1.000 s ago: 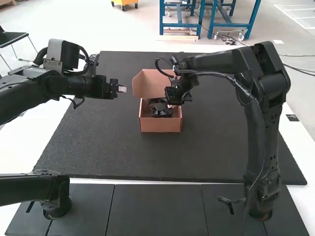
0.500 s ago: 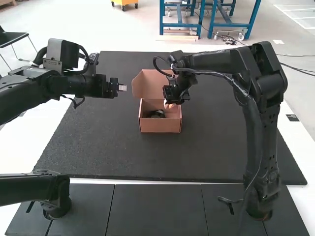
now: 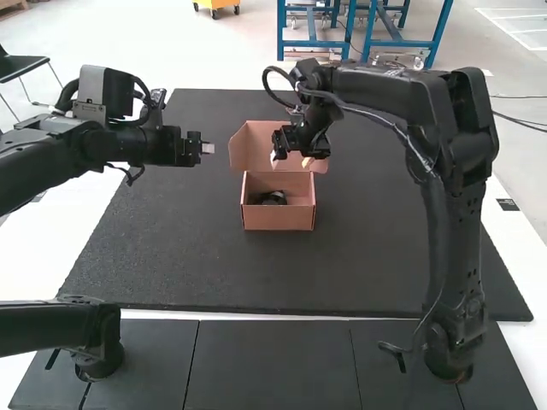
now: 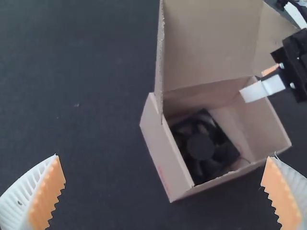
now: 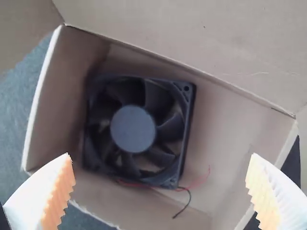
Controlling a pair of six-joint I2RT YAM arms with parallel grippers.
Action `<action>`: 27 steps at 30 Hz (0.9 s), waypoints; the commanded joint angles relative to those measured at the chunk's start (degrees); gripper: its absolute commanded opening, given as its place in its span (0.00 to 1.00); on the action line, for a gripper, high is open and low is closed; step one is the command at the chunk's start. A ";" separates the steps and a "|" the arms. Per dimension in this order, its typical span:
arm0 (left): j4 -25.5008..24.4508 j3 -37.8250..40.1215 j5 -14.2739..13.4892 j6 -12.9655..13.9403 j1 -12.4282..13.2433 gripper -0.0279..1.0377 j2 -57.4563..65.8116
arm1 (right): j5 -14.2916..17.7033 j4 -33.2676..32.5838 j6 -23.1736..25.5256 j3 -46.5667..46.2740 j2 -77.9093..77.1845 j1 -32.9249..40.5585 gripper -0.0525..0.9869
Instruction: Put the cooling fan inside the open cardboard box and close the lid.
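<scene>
The black cooling fan (image 5: 136,132) lies flat on the bottom of the open cardboard box (image 3: 278,213), its thin wires trailing beside it. The fan (image 3: 273,198) shows dark inside the box, and again in the left wrist view (image 4: 204,148). The lid (image 3: 263,145) stands upright at the box's back. My right gripper (image 3: 291,154) hangs open just above the box, in front of the lid, holding nothing; its view looks straight down (image 5: 160,160) into the box. My left gripper (image 3: 205,149) is open to the left of the lid, level with it (image 4: 162,162).
The box stands near the middle of a black mat (image 3: 171,248) on a white table (image 3: 34,248). Bare mat lies on all sides of the box. The right arm's links (image 3: 444,171) arch over the mat's right part.
The right gripper let go of the fan, which dropped flat into the box. It then rose and drew back toward the lid. The left arm barely moved.
</scene>
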 commanded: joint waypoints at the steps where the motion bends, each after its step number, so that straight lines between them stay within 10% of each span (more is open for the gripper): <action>1: 0.56 2.47 -2.49 0.52 0.76 0.93 1.90 | 0.46 -2.34 -1.55 4.05 -3.22 0.27 0.83; 15: 4.34 5.99 -5.48 1.58 0.85 0.93 9.64 | 4.15 -7.17 -6.82 5.02 -11.04 -1.31 0.90; 27: 6.71 7.92 -7.94 1.58 0.58 0.93 15.18 | 5.30 2.85 -14.64 -11.51 -20.44 -7.38 0.91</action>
